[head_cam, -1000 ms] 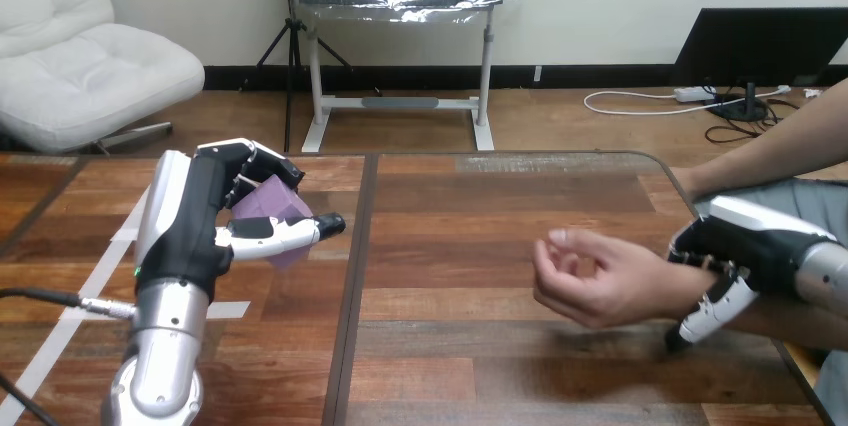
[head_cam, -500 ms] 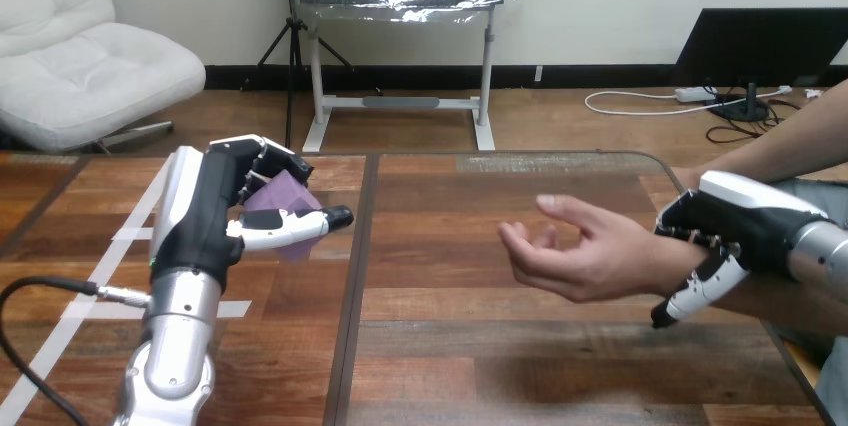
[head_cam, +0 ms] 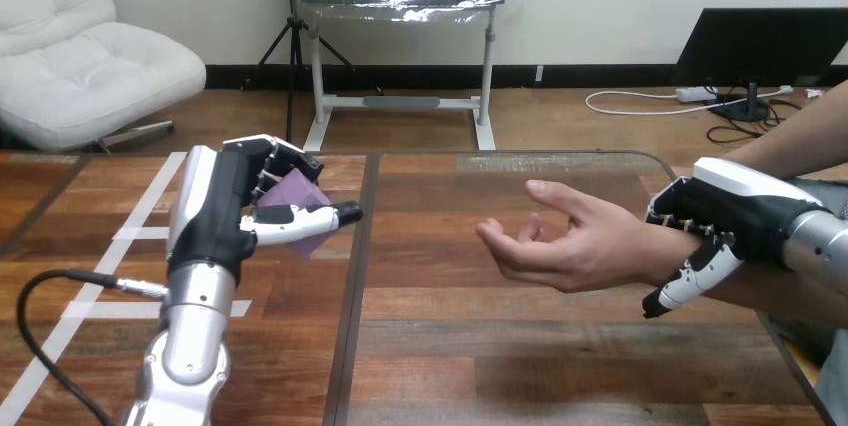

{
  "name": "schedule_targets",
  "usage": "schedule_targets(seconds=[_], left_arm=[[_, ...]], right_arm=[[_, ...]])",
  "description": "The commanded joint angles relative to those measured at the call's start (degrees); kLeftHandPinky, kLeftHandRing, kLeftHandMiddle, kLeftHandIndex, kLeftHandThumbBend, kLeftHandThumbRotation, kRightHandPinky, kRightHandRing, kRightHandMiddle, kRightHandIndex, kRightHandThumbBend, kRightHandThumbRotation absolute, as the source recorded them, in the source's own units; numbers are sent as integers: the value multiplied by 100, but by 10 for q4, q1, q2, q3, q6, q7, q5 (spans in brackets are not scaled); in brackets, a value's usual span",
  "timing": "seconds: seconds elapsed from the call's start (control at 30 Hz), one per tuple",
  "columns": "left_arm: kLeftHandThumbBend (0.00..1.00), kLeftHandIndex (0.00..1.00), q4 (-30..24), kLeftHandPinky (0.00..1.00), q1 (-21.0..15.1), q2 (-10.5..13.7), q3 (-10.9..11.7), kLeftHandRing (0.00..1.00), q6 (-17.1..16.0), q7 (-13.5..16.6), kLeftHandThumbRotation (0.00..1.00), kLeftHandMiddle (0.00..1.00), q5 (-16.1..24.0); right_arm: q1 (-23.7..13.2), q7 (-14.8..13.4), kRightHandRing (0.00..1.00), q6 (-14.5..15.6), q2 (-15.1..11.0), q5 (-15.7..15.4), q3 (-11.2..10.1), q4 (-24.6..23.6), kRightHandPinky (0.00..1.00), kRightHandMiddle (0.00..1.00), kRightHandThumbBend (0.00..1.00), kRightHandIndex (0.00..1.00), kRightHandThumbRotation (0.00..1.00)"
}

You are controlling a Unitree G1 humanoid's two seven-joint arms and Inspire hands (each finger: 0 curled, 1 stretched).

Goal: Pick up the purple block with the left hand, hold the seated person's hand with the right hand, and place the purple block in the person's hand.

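1. Head view. The left hand (head_cam: pixel 235 216) is raised above the left part of the desk (head_cam: pixel 480 346). Its back shell faces the camera, and its silver forearm rises from the bottom edge.
2. The purple block (head_cam: pixel 300 204) is grasped in the left hand, held off the desk. The fingers curl over the block's top and the thumb stretches across its lower front.
3. The person's hand (head_cam: pixel 560 241) reaches in from the right, above the desk's middle-right. The palm is turned up and the fingers are loosely bent.
4. The right hand (head_cam: pixel 735 216) is clenched on the person's wrist (head_cam: pixel 655 251), with the fingers curled over the top and the thumb below.
5. The purple block and the person's hand are well apart. A dark seam (head_cam: pixel 352 276) in the desk runs between them.
6. White tape lines (head_cam: pixel 120 246) lie on the desk's left side, beside the left forearm.
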Motion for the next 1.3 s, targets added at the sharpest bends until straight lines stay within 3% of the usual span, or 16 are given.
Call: schedule_targets(seconds=[0.0, 0.23, 0.6, 0.87, 1.27], left_arm=[[80, 44, 23, 41, -62, -5, -3, 43, -26, 8, 0, 44, -9], [80, 44, 55, 41, -82, -15, -1, 43, -23, 1, 0, 45, -19], [79, 44, 106, 42, -118, -27, -12, 45, -21, 5, 0, 46, -19], [81, 44, 136, 43, -139, -37, -22, 45, -37, 7, 0, 46, -13], [81, 44, 184, 41, -173, -53, -43, 45, -66, 1, 0, 46, -10]], right_arm=[[10, -1, 37, 8, -1, 4, -9, 4, 28, 44, 86, 49, 0], [7, 3, 38, 16, 4, 5, -7, -2, 30, 45, 86, 49, 0], [7, 4, 49, 29, 15, -2, 1, -22, 41, 54, 86, 49, 0], [5, 12, 39, 36, 23, -4, 6, -36, 31, 47, 85, 49, 0], [-3, 23, 41, 43, 41, -5, 12, -47, 33, 48, 85, 49, 0]])
